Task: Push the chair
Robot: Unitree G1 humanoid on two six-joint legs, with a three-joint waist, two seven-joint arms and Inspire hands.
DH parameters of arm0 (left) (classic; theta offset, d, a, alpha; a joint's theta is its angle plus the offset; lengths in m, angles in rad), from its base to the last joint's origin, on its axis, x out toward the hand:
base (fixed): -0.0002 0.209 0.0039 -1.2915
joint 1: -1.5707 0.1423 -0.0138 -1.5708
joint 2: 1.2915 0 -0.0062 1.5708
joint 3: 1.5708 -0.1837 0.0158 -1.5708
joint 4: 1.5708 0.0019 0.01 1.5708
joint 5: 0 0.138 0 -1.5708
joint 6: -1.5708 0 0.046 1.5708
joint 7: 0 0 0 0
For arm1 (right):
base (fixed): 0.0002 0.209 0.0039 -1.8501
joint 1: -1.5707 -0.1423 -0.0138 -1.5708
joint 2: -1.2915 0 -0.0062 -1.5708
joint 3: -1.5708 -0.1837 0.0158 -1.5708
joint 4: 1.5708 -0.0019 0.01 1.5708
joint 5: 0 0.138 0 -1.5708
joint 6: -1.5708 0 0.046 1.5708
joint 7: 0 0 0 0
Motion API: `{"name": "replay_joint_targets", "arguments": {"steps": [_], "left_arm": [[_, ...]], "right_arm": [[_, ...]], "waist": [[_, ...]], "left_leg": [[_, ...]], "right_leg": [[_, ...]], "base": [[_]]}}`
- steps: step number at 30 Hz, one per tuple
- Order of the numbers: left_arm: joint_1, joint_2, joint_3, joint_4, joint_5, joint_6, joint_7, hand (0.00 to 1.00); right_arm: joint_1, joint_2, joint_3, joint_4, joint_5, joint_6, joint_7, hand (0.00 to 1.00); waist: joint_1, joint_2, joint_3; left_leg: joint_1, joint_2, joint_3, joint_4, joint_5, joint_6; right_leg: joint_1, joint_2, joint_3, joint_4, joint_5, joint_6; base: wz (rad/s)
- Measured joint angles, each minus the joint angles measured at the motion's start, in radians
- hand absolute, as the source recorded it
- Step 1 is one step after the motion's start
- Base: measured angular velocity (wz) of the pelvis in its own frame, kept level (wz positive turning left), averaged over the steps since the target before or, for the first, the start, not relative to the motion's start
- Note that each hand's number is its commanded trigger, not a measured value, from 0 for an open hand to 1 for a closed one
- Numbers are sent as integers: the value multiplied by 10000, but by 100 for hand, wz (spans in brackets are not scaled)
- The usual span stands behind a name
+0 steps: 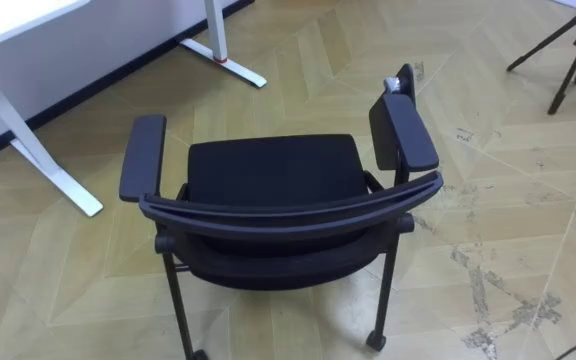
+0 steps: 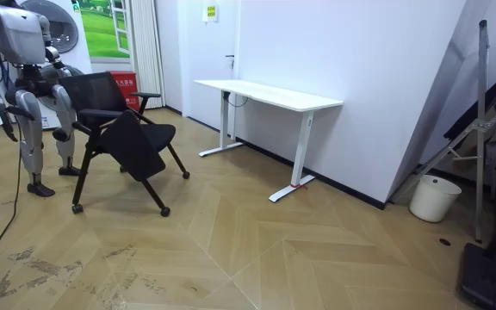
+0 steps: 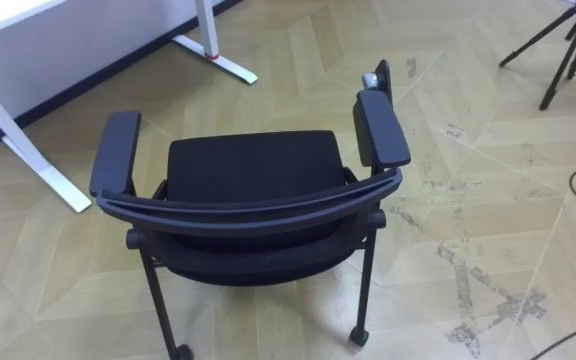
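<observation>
A black chair [image 1: 273,170] with armrests and castors stands right below me on the wood floor, its curved backrest [image 1: 298,212] nearest me and its seat facing away. In the room view I stand close behind the chair [image 2: 132,142] at the room view's left. My right hand [image 2: 10,129] hangs by my side, apart from the chair. My left arm drops behind the chair's back, which hides the hand.
A white desk [image 2: 265,93] stands along the wall ahead, its legs [image 1: 53,170] to the chair's front left. A dark tripod [image 1: 568,50] stands at the far right. A white bucket [image 2: 426,198] and folded frames [image 2: 480,129] sit at the room view's right.
</observation>
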Motion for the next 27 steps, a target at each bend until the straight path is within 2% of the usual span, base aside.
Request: {"name": "replay_joint_targets", "arguments": {"steps": [11,19,22,27], "left_arm": [[84,-6,30,144,13,1,229,0],[172,-86,427,214,-5,0,429,0],[173,-132,484,319,-13,1,660,0],[168,-219,976,337,11,4,1121,0]], "right_arm": [[-129,-2,-2,222,-39,0,-54,0],[-180,-10,-105,221,-98,0,-311,0],[-169,-21,-94,223,-126,5,-415,0],[-136,-22,-100,221,-91,9,-502,0]], "waist": [[12,24,-10],[18,45,-26],[48,120,20],[249,191,27]], "left_leg": [[9,1,-14,-1,-37,-8],[15,3,-1,12,-121,-12],[195,3,15,0,-131,-24],[277,12,16,0,-158,-22]], "right_leg": [[19,33,22,-118,-2,-3],[90,34,1,-124,-3,-1],[228,34,-4,-119,-3,0],[292,37,-15,-112,-6,5]], "base": [[0],[0],[0],[0]]}}
